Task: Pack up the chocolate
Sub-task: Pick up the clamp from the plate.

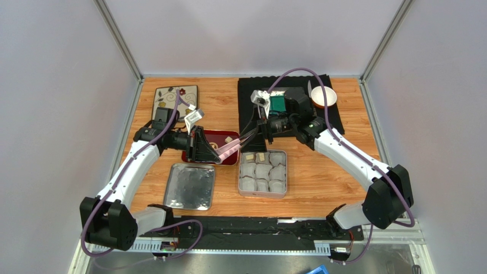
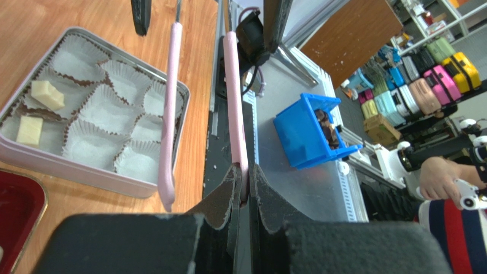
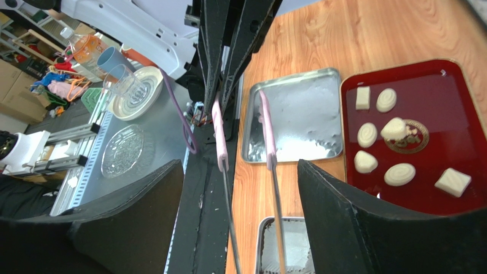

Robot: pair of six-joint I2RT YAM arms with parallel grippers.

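Note:
Several cream chocolate pieces (image 3: 366, 135) lie in the red tray (image 3: 457, 114). Two more pieces (image 2: 47, 94) sit in paper cups inside the pink tin (image 2: 86, 174), which stands just right of the red tray (image 1: 220, 137) in the top view. My left gripper (image 2: 246, 171) is shut on one arm of pink-handled tongs (image 2: 234, 103); their other arm (image 2: 167, 142) hangs free. The tongs' metal blades (image 3: 273, 200) pass between the wide-apart fingers of my right gripper (image 3: 240, 165), which is open above the tin's far edge. In the top view the left gripper (image 1: 200, 147) is over the red tray and the right gripper (image 1: 264, 134) is beside it.
A silver lid (image 1: 190, 186) lies in front of the red tray. A black mat (image 1: 246, 91) at the back right carries a green object (image 1: 278, 104) and an orange-rimmed bowl (image 1: 323, 97). A patterned square plate (image 1: 174, 101) sits at the back left.

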